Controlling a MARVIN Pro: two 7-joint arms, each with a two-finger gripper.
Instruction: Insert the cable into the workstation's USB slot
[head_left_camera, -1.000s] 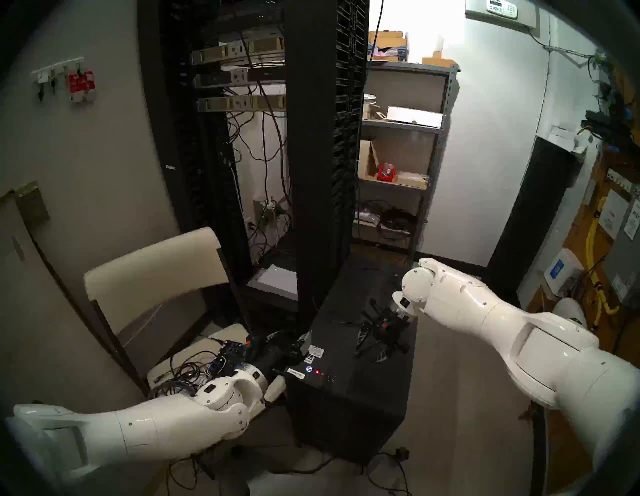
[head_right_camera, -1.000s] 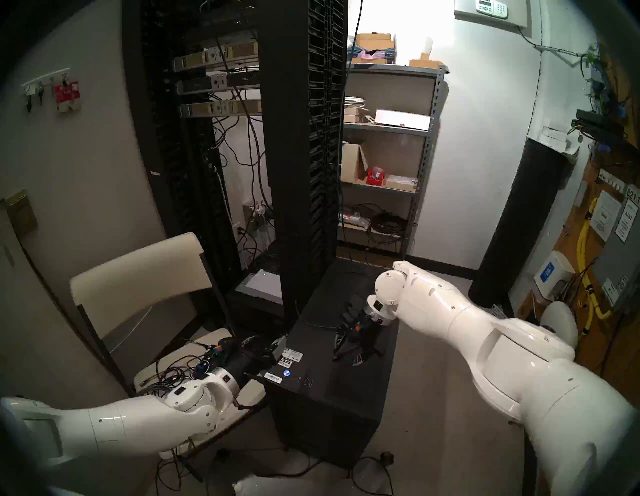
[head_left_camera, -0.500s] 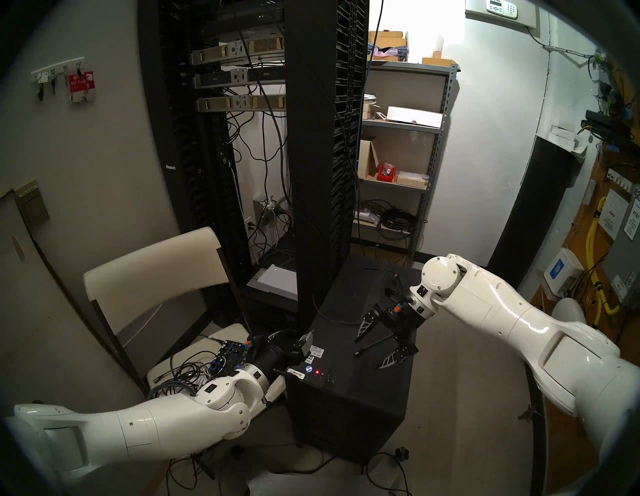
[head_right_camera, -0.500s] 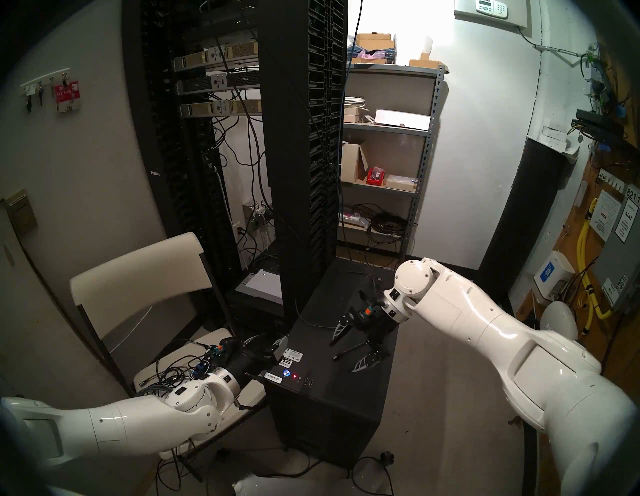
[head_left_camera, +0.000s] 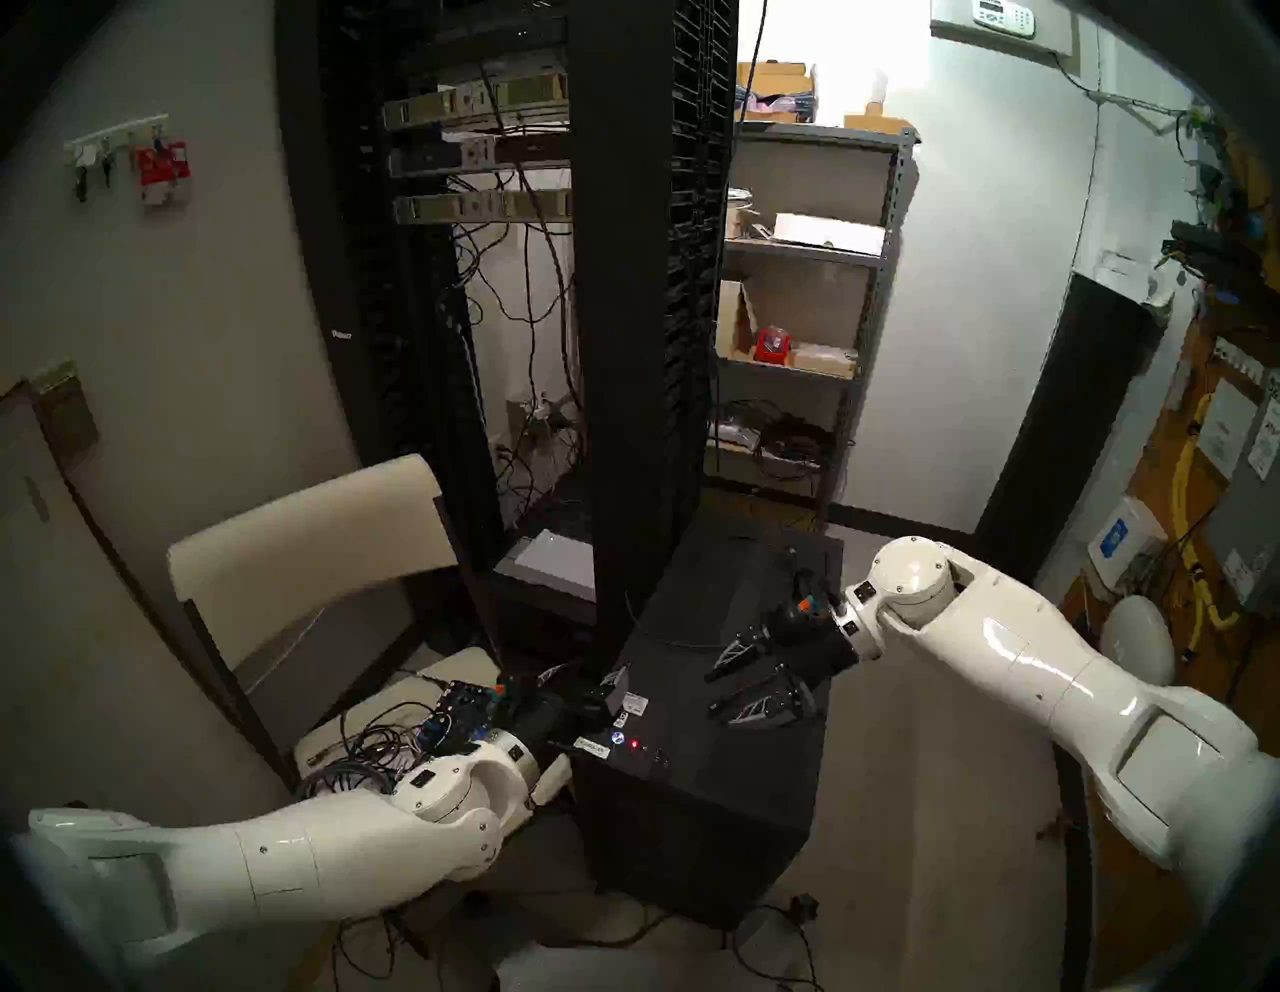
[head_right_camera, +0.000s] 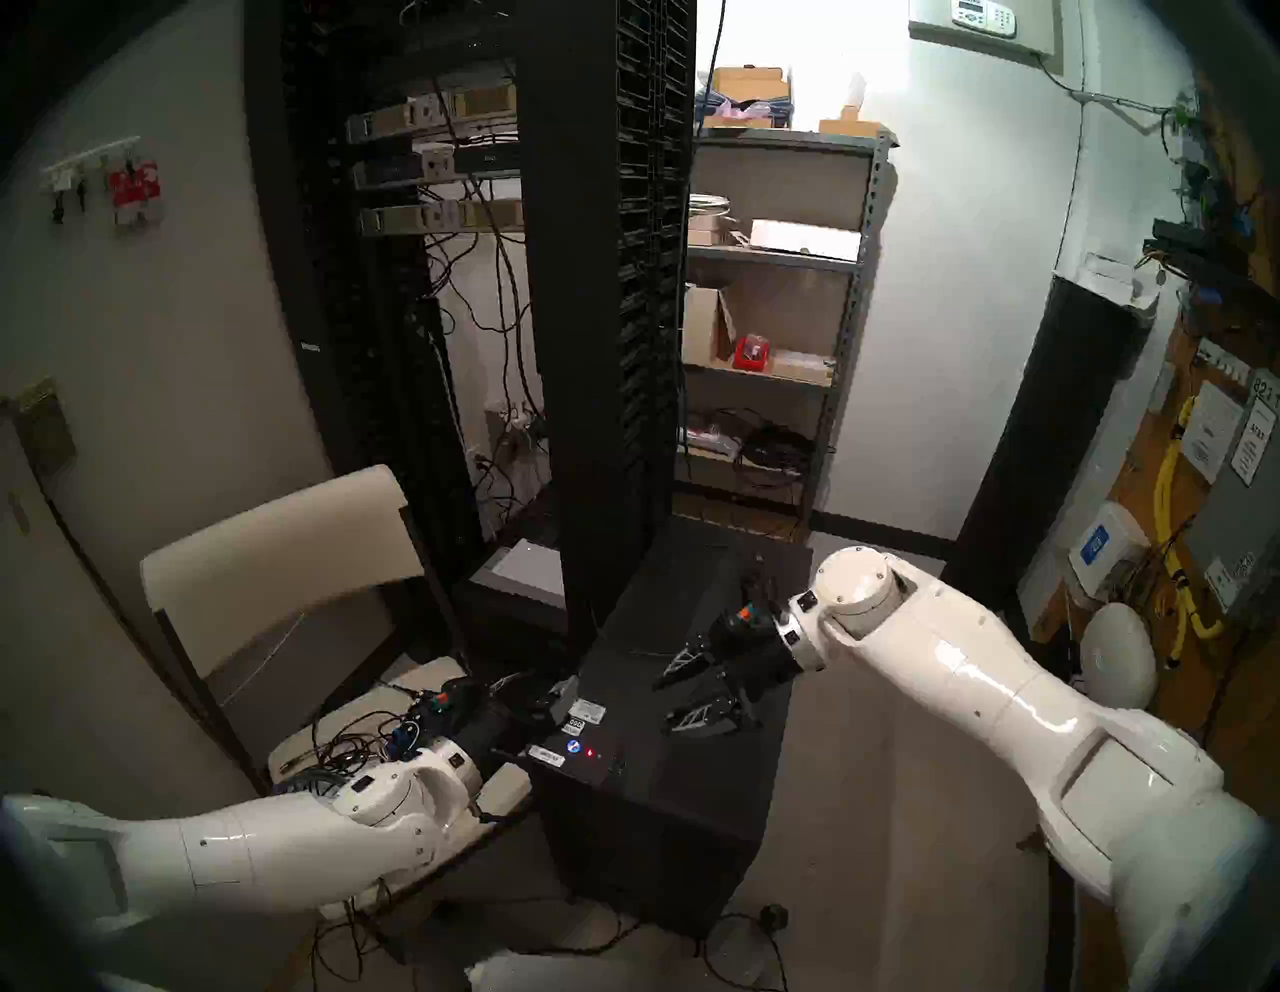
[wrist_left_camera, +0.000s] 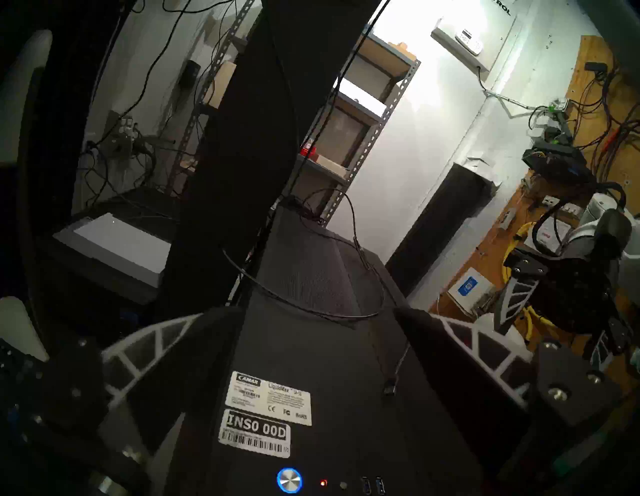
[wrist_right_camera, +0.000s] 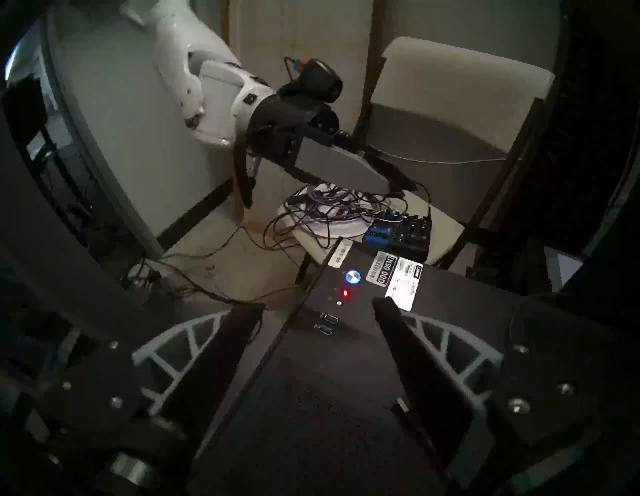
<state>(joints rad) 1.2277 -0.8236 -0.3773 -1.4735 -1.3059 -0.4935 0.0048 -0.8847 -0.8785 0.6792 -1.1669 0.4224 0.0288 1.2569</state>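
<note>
Since a second ago my right gripper (head_left_camera: 744, 686) has rolled and drawn back along the workstation (head_left_camera: 699, 790) top; its jaws stand apart, holding nothing. My left gripper (head_left_camera: 589, 682) has kept its place at the front left corner, spread wide and empty.

Only my left wrist view shows the cable (wrist_left_camera: 367, 277) whole: it loops across the top, its plug (wrist_left_camera: 389, 389) lying loose at 3 o'clock of the stickers (wrist_left_camera: 268, 398). My right wrist view shows the two USB slots (wrist_right_camera: 327, 324) clearly, at 6 o'clock of the red light (wrist_right_camera: 345, 294).

Legible: "LiquidMax", "INS0 00D", "FC", "RoHS".
</note>
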